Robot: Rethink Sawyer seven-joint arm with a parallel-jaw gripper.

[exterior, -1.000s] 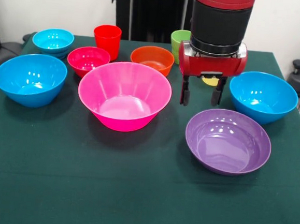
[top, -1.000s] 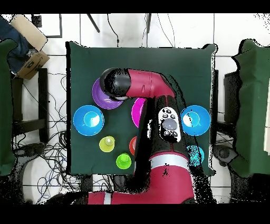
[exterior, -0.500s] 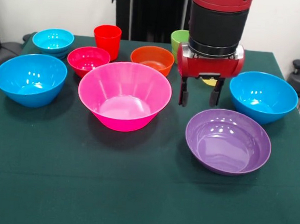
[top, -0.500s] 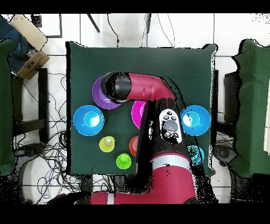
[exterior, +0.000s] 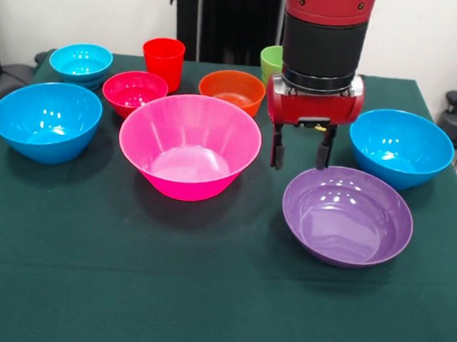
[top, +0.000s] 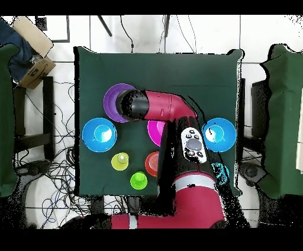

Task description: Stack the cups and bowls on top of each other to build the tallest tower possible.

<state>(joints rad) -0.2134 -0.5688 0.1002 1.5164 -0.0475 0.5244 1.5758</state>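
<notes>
My gripper [exterior: 298,162] is open and empty. It hangs between the big pink bowl [exterior: 189,144] and the wide purple bowl [exterior: 347,214], just above the purple bowl's far left rim. Blue bowls stand at the left [exterior: 46,119] and the right [exterior: 400,147]. Along the back are the cyan bowls [exterior: 81,62], the magenta-red bowl [exterior: 134,91], the red cup [exterior: 163,61], the orange bowl [exterior: 232,90] and the green cup [exterior: 272,61]. The yellow cup [top: 120,160] shows in the overhead view; my wrist hides it in the front view. The cyan bowls are stacked in a short tower; the other bowls stand apart.
The green table cloth [exterior: 124,289] reaches to the front edge below the bowls. In the overhead view my arm [top: 171,109] covers part of the pink bowl [top: 154,131] and of the purple bowl [top: 111,97]. Chairs stand at both sides of the table.
My gripper has moved a little to the left and lower in the front view, closer to the purple bowl's rim. The bowls and cups have not moved.
</notes>
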